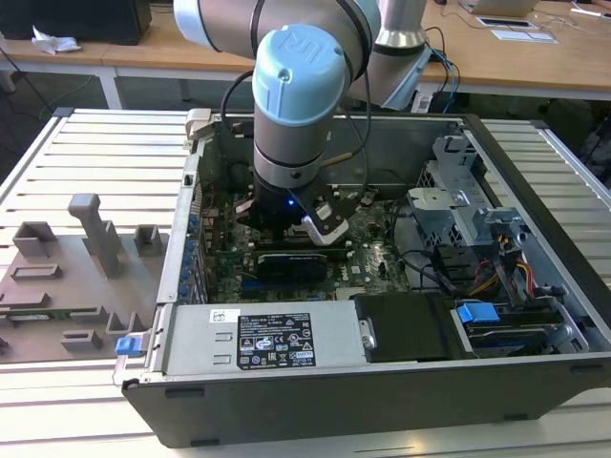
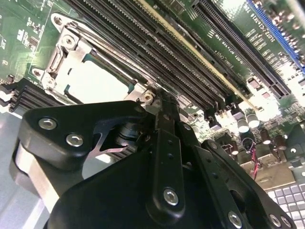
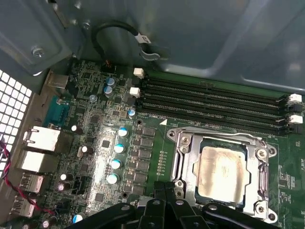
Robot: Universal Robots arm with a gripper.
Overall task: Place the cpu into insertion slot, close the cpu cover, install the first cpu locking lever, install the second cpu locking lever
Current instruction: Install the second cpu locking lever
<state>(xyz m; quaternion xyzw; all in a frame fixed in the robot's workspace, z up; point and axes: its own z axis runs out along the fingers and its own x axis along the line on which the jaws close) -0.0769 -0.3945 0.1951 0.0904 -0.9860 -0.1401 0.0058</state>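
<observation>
The cpu point(image 3: 221, 171) lies flat in the insertion slot point(image 3: 261, 153) on the green motherboard point(image 3: 95, 119), its silvery top showing. The cpu cover point(image 3: 189, 160) is down, framing the chip. In the second wrist view the cpu point(image 2: 97, 81) shows again inside the cover point(image 2: 61, 53). My gripper point(image 3: 165, 188) is shut, its black fingertips together at the socket's edge by one corner point(image 2: 161, 98), with nothing visible between them. In the exterior view the gripper point(image 1: 288, 232) reaches down into the open computer case.
Long black memory slots point(image 3: 214, 102) run beside the socket, with blue-topped capacitors point(image 3: 116, 148) on its other side. The grey case wall point(image 3: 190, 38) stands behind. A power supply point(image 1: 277, 339), a drive cage point(image 1: 449, 205) and cables point(image 1: 477, 277) crowd the case. Grey fixtures point(image 1: 86, 248) sit outside.
</observation>
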